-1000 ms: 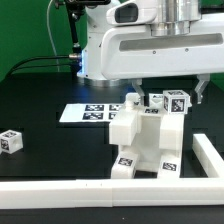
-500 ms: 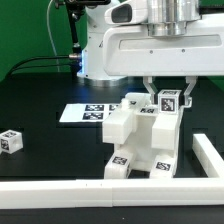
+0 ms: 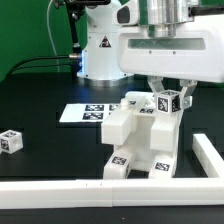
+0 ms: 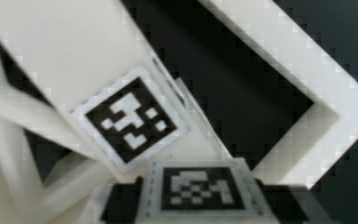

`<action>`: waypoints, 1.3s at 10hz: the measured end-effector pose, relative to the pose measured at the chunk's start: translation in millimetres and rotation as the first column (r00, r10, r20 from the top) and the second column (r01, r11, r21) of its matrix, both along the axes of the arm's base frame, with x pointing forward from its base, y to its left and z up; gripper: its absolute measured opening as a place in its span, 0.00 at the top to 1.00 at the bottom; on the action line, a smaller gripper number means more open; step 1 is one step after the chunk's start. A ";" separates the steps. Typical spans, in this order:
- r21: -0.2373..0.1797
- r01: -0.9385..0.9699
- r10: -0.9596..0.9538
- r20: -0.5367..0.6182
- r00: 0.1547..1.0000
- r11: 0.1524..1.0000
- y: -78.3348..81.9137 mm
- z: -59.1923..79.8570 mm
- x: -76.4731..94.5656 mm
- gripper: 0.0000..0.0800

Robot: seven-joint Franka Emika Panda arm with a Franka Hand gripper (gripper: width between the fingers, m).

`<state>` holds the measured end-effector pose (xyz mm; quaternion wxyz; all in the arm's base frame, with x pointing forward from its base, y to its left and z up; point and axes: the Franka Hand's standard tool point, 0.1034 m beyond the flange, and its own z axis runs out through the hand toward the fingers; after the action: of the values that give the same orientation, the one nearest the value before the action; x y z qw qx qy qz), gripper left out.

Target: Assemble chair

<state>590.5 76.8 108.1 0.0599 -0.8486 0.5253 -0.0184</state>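
Note:
The partly built chair (image 3: 143,140) is a stack of glossy white tagged blocks and slabs standing near the front rail. My gripper (image 3: 171,104) hangs over its top on the exterior view's right. It is shut on a small white tagged cube leg (image 3: 171,99), held at the top of the chair's upper block. In the wrist view the leg's tag (image 4: 197,187) sits between my dark pads (image 4: 130,203), and a tagged chair slab (image 4: 137,120) lies below. Whether the leg touches the chair I cannot tell. Another small tagged cube (image 3: 10,141) lies loose at the exterior view's far left.
The marker board (image 3: 85,113) lies flat behind the chair. A long white border rail (image 3: 70,190) runs along the front and turns up the exterior view's right side (image 3: 210,152). The robot's white base (image 3: 100,50) stands at the back.
My gripper has closed with the cube leg in it. The leg has turned, and two tag faces now show. The chair has shifted a little to the exterior view's left.

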 end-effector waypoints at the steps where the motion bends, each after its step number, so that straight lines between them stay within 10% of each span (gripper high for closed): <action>1: 0.020 0.128 -0.128 -0.009 0.992 0.992 0.2 -0.3 0.5 0.65; 9: 0.117 0.639 -0.637 -0.058 0.769 0.761 -0.3 -3.8 6.1 0.65; 11: 0.117 0.635 -0.633 -0.057 0.772 0.764 0.0 -4.1 5.9 0.58; 13: 0.103 0.520 -0.516 -0.061 0.854 0.848 -2.8 -1.9 5.0 0.24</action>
<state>595.4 74.0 106.3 0.0937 -0.6708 0.7356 0.0097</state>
